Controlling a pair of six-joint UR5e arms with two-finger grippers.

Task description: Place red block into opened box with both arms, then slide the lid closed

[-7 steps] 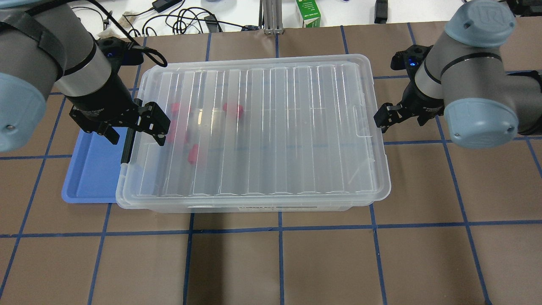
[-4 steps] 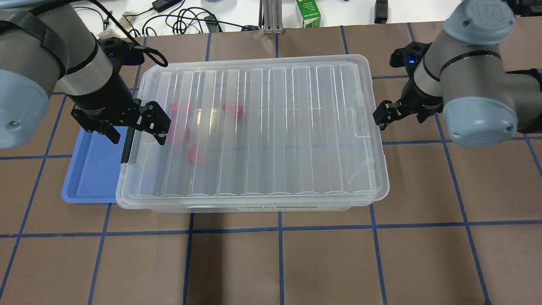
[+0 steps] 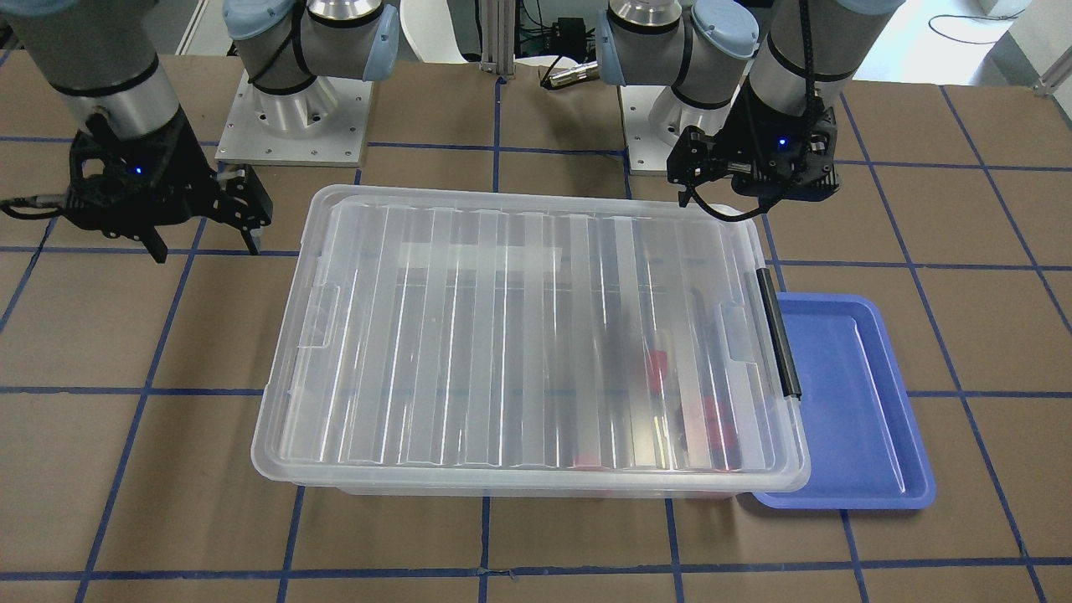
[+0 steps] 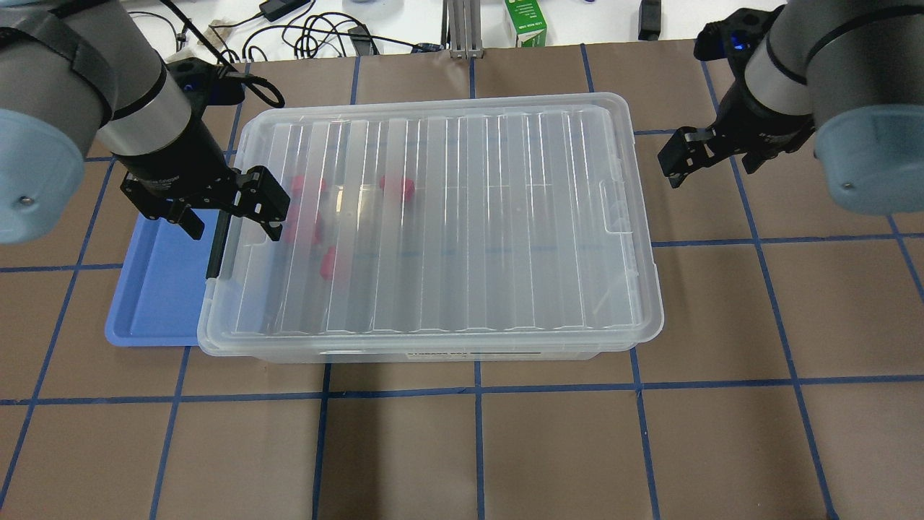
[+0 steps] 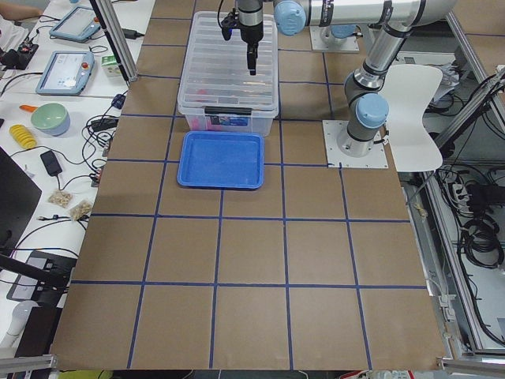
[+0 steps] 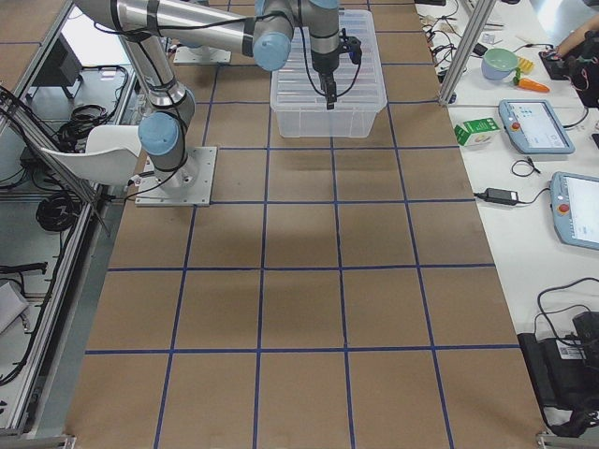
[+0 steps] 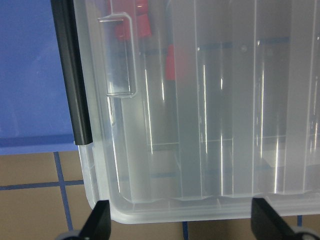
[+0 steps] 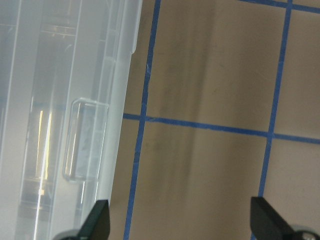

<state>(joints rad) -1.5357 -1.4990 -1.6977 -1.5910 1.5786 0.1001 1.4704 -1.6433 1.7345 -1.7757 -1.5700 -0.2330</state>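
Observation:
The clear box [image 4: 433,352] stands mid-table with the ribbed lid [image 4: 469,217] lying flat over it, covering it end to end. Several red blocks [image 4: 398,188] show blurred through the lid near the box's left end, and in the left wrist view as red blocks [image 7: 131,26]. My left gripper [image 4: 231,220] hangs open above that end, by the black clip [image 4: 214,249], holding nothing. My right gripper [image 4: 713,160] is open and empty, apart from the box's right end, over bare table. In the front view the left gripper [image 3: 758,197] and right gripper [image 3: 203,239] flank the box.
A shallow blue tray [image 4: 155,289] lies against the box's left end, partly under its rim. Cables, a green carton [image 4: 525,22] and small devices sit on the white bench beyond the table's far edge. Brown table with blue tape lines surrounds the box.
My right gripper has pulled back from the lid's right end, moving straight up. The lid's right edge shifted slightly left. The left gripper barely moved.

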